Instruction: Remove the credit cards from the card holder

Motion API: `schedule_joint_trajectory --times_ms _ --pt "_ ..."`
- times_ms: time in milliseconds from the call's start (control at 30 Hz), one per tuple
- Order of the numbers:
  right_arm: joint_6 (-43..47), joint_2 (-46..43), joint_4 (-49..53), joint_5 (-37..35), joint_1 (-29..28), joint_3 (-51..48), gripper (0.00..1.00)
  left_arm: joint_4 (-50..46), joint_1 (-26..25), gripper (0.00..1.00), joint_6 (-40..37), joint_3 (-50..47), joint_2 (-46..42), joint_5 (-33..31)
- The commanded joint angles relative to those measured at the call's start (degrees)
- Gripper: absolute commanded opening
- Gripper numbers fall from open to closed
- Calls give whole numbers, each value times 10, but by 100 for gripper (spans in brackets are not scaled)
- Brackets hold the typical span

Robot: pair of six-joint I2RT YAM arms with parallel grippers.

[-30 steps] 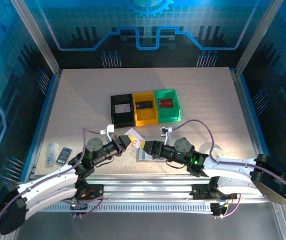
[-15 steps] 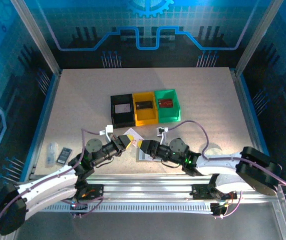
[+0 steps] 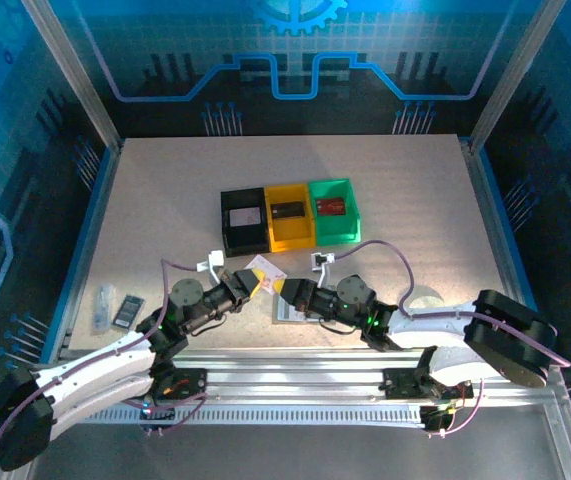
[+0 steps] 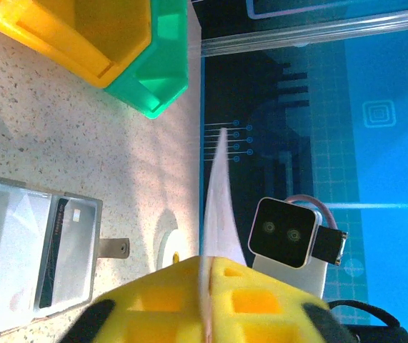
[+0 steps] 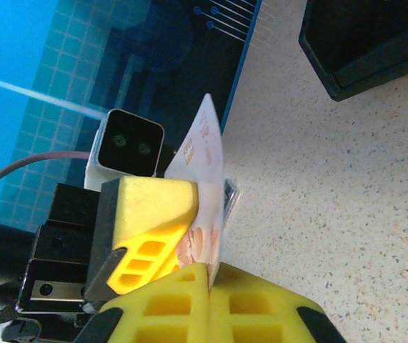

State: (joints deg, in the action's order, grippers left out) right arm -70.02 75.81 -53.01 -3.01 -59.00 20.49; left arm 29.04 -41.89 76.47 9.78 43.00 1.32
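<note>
The card holder [image 3: 290, 313] lies flat and open just below the middle of the top view, a grey rectangle with a pale silvery inside. In the left wrist view it sits at the lower left, its small tab [image 4: 115, 248] pointing right and a dark strip in one pocket. A white card [image 3: 262, 268] with orange print stands on edge just up-left of the holder, pinched between the left gripper [image 3: 254, 284] and right gripper [image 3: 284, 289]. Higher in the frame, a pale card [image 3: 246, 216] lies flat in the black bin [image 3: 227, 222], a dark card [image 3: 286, 210] in the yellow bin [image 3: 292, 241], and a red card [image 3: 333, 207] in the green bin [image 3: 337, 233]
</note>
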Motion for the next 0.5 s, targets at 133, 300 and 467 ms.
schedule_joint_trajectory --times_ms 133,300,467 --pt "46 -85 158 27 35 29 0 -138 13 50 -91 61 -37 108" --pt "96 -154 298 123 106 33 0 -381 41 65 -233 158 -92 182" --pt "163 -207 405 248 175 49 0 -547 87 73 -357 236 -80 258"
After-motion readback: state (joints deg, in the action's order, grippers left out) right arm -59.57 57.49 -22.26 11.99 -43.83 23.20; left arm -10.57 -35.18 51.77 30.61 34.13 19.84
